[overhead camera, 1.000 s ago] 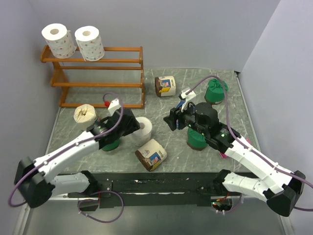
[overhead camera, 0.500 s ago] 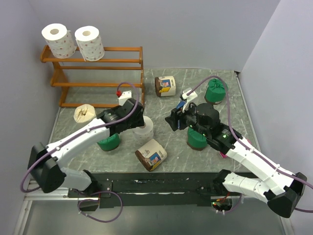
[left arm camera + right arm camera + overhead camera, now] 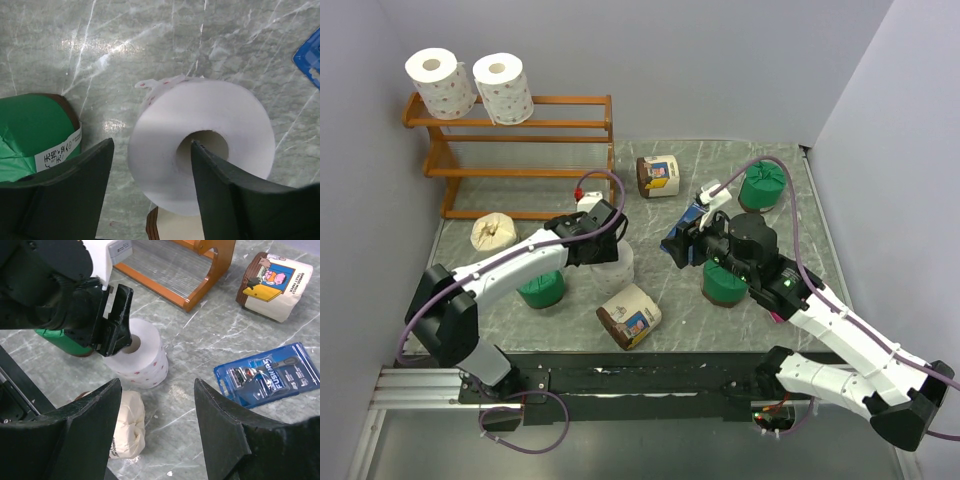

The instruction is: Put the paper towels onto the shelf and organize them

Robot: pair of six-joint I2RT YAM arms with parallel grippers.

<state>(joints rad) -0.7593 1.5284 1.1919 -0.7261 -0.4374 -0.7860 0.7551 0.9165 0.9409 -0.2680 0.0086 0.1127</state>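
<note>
Hanging right over a white roll [image 3: 200, 145] that stands on end on the table [image 3: 675, 310], the left gripper [image 3: 151, 144] has its jaws wide apart. One finger [image 3: 227, 200] is over the hole in the middle of the roll and the other is outside it, so the jaws sit on both sides of the roll's wall. I cannot tell if they touch it. A green roll [image 3: 30, 130] stands just beside it. The right gripper [image 3: 157, 385] hangs above the table with its jaws apart too, holding nothing. A blue packet [image 3: 267, 372] lies near it. Two more white rolls [image 3: 440, 82] stand on top of the shelf [image 3: 560, 100]. Two other green rolls [image 3: 763, 185] and three cream-and-brown rolls [image 3: 658, 175] are down on the table.
</note>
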